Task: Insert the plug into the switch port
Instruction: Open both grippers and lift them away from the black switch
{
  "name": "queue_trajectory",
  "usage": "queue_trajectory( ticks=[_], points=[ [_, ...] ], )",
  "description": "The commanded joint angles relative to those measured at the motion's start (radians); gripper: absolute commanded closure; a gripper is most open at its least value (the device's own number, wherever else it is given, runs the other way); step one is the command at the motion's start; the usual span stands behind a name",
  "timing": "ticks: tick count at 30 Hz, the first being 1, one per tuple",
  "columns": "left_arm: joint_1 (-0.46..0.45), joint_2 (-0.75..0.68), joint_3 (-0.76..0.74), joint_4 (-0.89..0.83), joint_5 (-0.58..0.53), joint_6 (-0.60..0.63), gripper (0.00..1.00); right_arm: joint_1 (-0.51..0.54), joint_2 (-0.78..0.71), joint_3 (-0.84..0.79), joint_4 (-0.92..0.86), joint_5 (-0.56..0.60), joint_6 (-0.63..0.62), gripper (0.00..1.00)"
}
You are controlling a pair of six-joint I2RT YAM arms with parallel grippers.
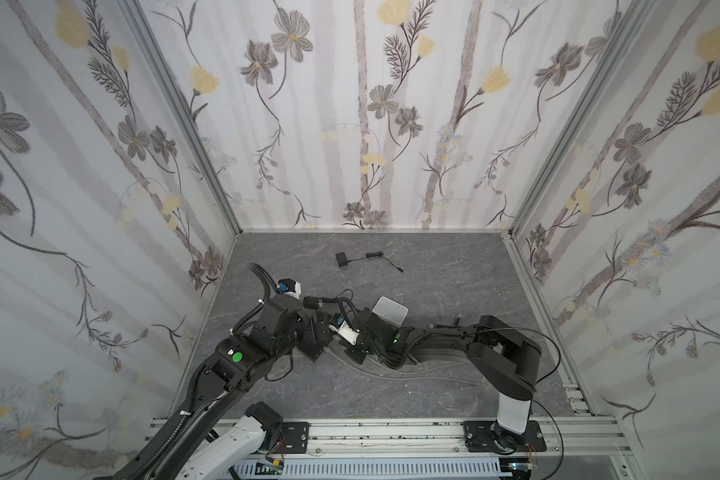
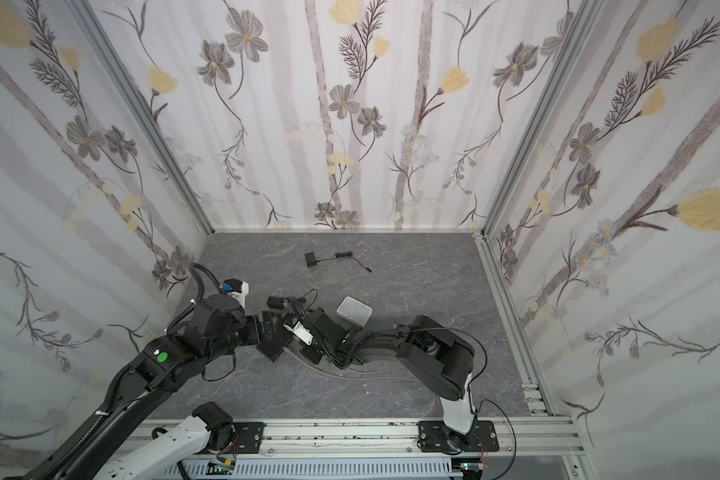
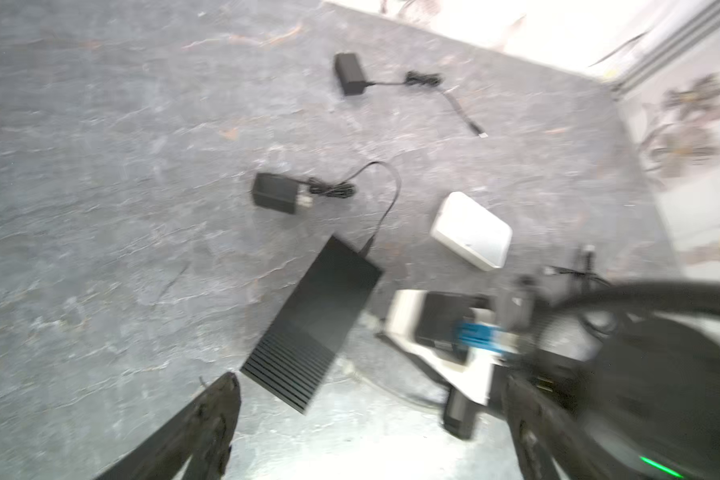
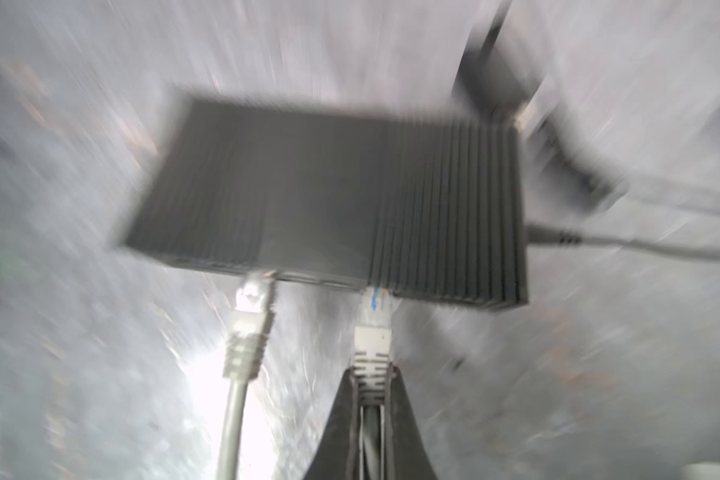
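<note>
1. Our right gripper (image 4: 371,376) is clamped on the grey plug (image 4: 373,332), whose tip sits at the switch port (image 4: 375,293) in the thin side face of the black ribbed switch (image 4: 329,187).
2. A second grey plug (image 4: 252,307) meets the same face just beside it.
3. Our left gripper (image 3: 371,380) stands wide open and holds nothing, near the switch's ribbed end.
4. Any lettering on the switch or the white box (image 3: 472,228) is too blurred for us to read.

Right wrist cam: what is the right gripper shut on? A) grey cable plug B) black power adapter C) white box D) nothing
A: in the right wrist view the right gripper pinches the grey cable plug, whose tip sits at the front face of the black box.
</note>
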Motion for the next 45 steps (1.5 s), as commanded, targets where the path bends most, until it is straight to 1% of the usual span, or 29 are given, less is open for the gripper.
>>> queue_trajectory(
  ticks=[1,3,6,10,11,12,13,14,16,18,20,23,25,29,31,33,34,36,38,40,41,43,45],
  points=[
    [0.005,-0.091,0.029,-0.102,0.009,-0.020,0.00,0.022,0.086,0.130,-0.080,-0.013,0.048,1.00],
    [0.007,-0.159,0.050,-0.156,-0.006,-0.026,0.00,0.030,0.156,0.225,-0.116,-0.019,0.063,1.00],
    [0.007,-0.225,0.079,-0.223,-0.028,-0.033,0.00,0.039,0.233,0.341,-0.155,-0.030,0.071,1.00],
    [0.007,-0.271,0.108,-0.283,-0.035,-0.049,0.00,0.040,0.311,0.484,-0.200,-0.032,0.086,1.00],
    [0.007,-0.282,0.112,-0.294,-0.038,-0.053,0.00,0.040,0.333,0.531,-0.218,-0.031,0.084,0.98],
    [0.007,-0.294,0.116,-0.302,-0.038,-0.060,0.00,0.040,0.354,0.573,-0.235,-0.030,0.085,0.94],
    [0.007,-0.303,0.117,-0.308,-0.038,-0.062,0.00,0.040,0.372,0.612,-0.252,-0.032,0.084,0.87],
    [0.006,-0.316,0.115,-0.309,-0.035,-0.065,0.00,0.039,0.395,0.662,-0.271,-0.044,0.084,0.80],
    [0.006,-0.344,0.096,-0.302,-0.018,-0.064,0.00,0.034,0.423,0.727,-0.304,-0.076,0.089,0.57],
    [0.007,-0.371,0.078,-0.298,0.001,-0.076,0.00,0.026,0.402,0.724,-0.302,-0.085,0.099,0.46],
    [0.007,-0.389,0.066,-0.297,0.017,-0.091,0.00,0.014,0.347,0.668,-0.289,-0.075,0.110,0.40],
    [0.007,-0.405,0.052,-0.286,0.053,-0.109,0.00,-0.019,0.176,0.480,-0.211,-0.062,0.127,0.39],
    [0.007,-0.414,0.045,-0.283,0.079,-0.125,0.00,-0.051,0.034,0.310,-0.138,-0.059,0.156,0.40],
    [0.007,-0.428,0.020,-0.292,0.146,-0.189,0.00,-0.130,-0.336,-0.084,0.040,-0.061,0.246,0.41],
    [0.007,-0.449,-0.016,-0.282,0.178,-0.235,0.00,-0.176,-0.503,-0.235,0.086,-0.049,0.287,0.41],
    [0.007,-0.475,-0.086,-0.235,0.228,-0.287,0.00,-0.245,-0.649,-0.374,0.115,-0.055,0.346,0.42],
    [0.007,-0.480,-0.119,-0.205,0.254,-0.311,0.00,-0.320,-0.699,-0.419,0.126,-0.077,0.373,0.40],
    [0.006,-0.467,-0.175,-0.134,0.301,-0.353,0.00,-0.439,-0.730,-0.435,0.114,-0.149,0.401,0.43],
    [0.006,-0.439,-0.210,-0.070,0.334,-0.406,0.00,-0.544,-0.673,-0.373,0.059,-0.221,0.402,0.44],
    [0.003,-0.421,-0.247,0.004,0.359,-0.461,0.00,-0.613,-0.554,-0.234,-0.028,-0.217,0.383,0.45],
    [0.000,-0.424,-0.265,0.037,0.362,-0.477,0.00,-0.626,-0.497,-0.173,-0.057,-0.197,0.368,0.44],
    [-0.011,-0.445,-0.315,0.121,0.347,-0.516,0.00,-0.630,-0.336,-0.020,-0.130,-0.127,0.335,0.43],
    [-0.017,-0.446,-0.351,0.188,0.326,-0.525,0.00,-0.632,-0.188,0.141,-0.211,-0.105,0.296,0.43]
  ],
)
